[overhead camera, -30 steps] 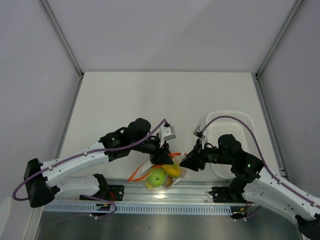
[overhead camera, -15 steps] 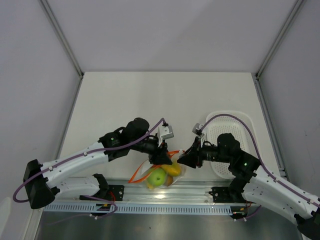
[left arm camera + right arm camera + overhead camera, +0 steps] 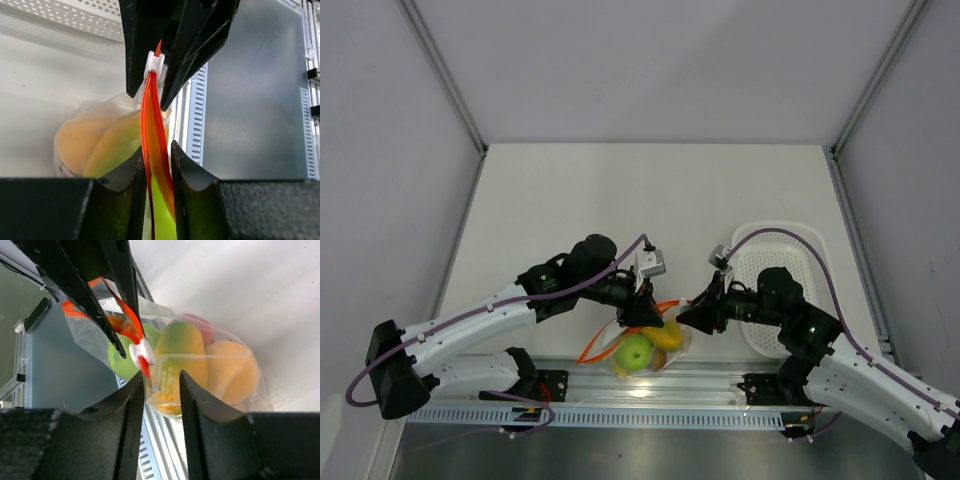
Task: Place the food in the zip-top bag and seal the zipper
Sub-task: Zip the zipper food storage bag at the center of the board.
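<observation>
Clear zip-top bag (image 3: 82, 335), food (image 3: 636, 352) inside, lies left of the white tray (image 3: 790, 232) on the surface (image 3: 640, 200). Left tool (image 3: 157, 150) pinches the zipper (image 3: 152, 115); right tool (image 3: 162, 377) straddles the white slider (image 3: 141, 352), grip cannot tell.

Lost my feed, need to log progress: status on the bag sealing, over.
Left gripper jaws pinch the zipper. Right gripper jaws around the white slider, grip unclear. Food inside the zip-top bag. Nothing in the way.
</observation>
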Robot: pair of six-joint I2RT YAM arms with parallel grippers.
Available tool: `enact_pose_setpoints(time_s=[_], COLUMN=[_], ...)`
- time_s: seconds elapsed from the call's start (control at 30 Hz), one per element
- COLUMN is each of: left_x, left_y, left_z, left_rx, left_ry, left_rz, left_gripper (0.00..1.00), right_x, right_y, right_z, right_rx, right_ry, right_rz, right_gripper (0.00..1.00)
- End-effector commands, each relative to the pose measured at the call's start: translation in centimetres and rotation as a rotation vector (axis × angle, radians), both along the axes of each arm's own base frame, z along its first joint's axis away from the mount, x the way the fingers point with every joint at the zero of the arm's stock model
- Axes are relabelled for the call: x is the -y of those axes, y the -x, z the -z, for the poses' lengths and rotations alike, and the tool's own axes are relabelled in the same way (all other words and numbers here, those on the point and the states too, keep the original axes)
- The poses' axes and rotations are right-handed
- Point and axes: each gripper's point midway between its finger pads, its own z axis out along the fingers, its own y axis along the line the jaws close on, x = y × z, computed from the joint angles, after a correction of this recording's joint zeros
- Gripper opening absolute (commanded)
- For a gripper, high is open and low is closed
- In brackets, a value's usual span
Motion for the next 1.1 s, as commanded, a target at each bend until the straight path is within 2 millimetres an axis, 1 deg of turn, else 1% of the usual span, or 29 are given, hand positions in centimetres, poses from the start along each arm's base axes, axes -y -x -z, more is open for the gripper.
enact_pose_setpoints(time_s=[0.0,0.07,0.2,0.23,0.33,0.37,0.47,0.53,0.63,0.7,0.73,0.77,0.83,0.87,0.9,0.97,1.07], left_x=[0.1,0.1,0.1,0.1,0.1,0.1,0.1,0.2,0.2,0.3,0.3,0.3,0.4,0.5,0.5,0.7,1.1], left_y=[0.2,0.2,0.4,0.4,0.3,0.4,0.4,0.4,0.5,0.4,0.4,0.3,0.2,0.1,0.0,-0.5,-1.1], left_z=[-1.4,-1.5,-1.7,-1.7,-1.7,-1.7,-1.7,-1.8,-1.9,-2.2,-2.2,-2.4,-2.8,-3.3,-3.6,-5.0,-6.7], left_rx=[0.008,0.009,0.009,0.009,0.008,0.006,0.004,0.002,0.002,0.009,0.009,0.011,0.019,0.027,0.031,0.065,0.118], left_ry=[0.053,0.056,0.066,0.066,0.066,0.066,0.068,0.07,0.075,0.081,0.082,0.086,0.093,0.103,0.109,0.146,0.203], left_rz=[0.014,0.016,0.024,0.024,0.022,0.023,0.025,0.027,0.031,0.03,0.03,0.028,0.024,0.023,0.02,-0.003,-0.021], left_gripper=[0.26,0.25,0.26,0.27,0.27,0.27,0.29,0.32,0.38,0.41,0.42,0.42,0.44,0.45,0.45,0.46,0.43], right_x=[-0.3,-0.4,-0.5,-0.5,-0.4,-0.3,-0.3,-0.3,-0.4,-0.4,-0.4,-0.4,-0.4,-0.5,-0.5,-0.7,-0.9], right_y=[-0.4,-0.5,-0.6,-0.7,-0.7,-0.7,-0.8,-0.8,-0.9,-0.8,-0.9,-0.8,-0.9,-0.8,-0.8,-0.9,-0.7], right_z=[-0.6,-0.5,-0.8,-0.7,-1.0,-1.2,-1.2,-1.2,-1.2,-1.2,-1.3,-1.2,-1.3,-1.2,-1.3,-1.9,-2.0], right_rx=[0.046,0.042,0.046,0.045,0.055,0.063,0.062,0.062,0.062,0.061,0.06,0.059,0.057,0.052,0.052,0.066,0.046], right_ry=[-0.039,-0.042,-0.057,-0.056,-0.065,-0.067,-0.064,-0.064,-0.066,-0.069,-0.069,-0.067,-0.069,-0.068,-0.069,-0.093,-0.101], right_rz=[-0.005,-0.008,-0.013,-0.01,-0.007,-0.008,-0.009,-0.012,-0.015,-0.02,-0.022,-0.025,-0.028,-0.032,-0.033,-0.038,-0.047], right_gripper=[0.34,0.3,0.27,0.27,0.33,0.33,0.34,0.34,0.31,0.28,0.23,0.14,0.05,0.0,0.0,0.0,0.0])
